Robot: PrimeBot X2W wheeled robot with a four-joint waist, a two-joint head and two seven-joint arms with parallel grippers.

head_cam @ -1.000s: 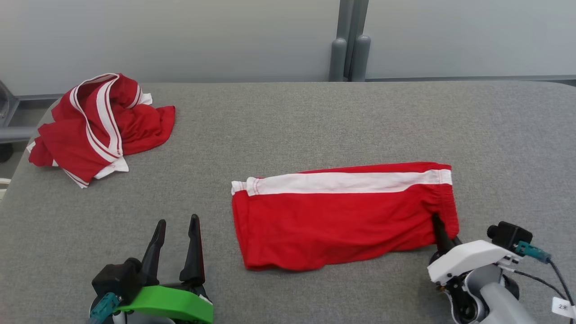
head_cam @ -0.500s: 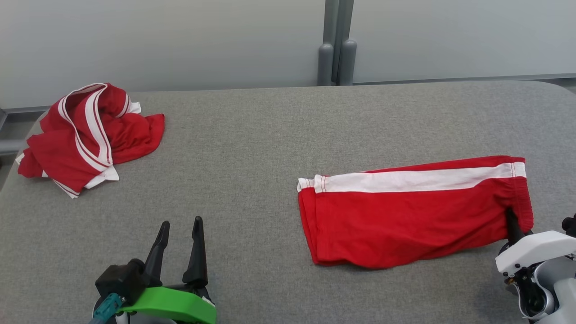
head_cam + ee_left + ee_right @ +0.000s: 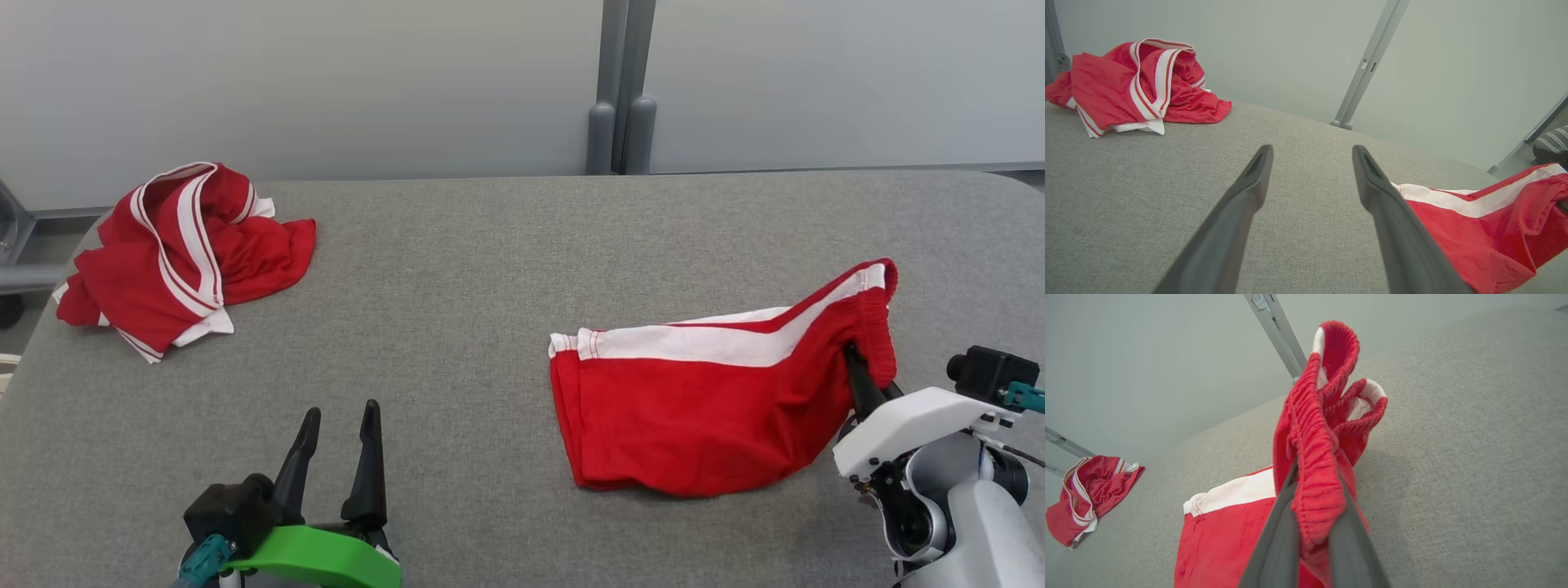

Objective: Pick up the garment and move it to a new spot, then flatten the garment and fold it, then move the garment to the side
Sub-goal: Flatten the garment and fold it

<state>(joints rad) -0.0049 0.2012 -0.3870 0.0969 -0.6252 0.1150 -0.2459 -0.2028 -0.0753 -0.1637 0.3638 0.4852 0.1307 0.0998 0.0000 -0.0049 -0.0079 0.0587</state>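
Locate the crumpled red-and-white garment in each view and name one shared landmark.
Head view: crumpled garment, far left on the table.
Left wrist view: crumpled garment, upper left.
Right wrist view: crumpled garment, lower left, small.
Shared landmark: the grey post behind the table.

Even soft light, faint shadows, no glare; wrist views wide-angle warped.

Folded red shorts (image 3: 702, 416), white stripe, waistband end aloft, hem flat
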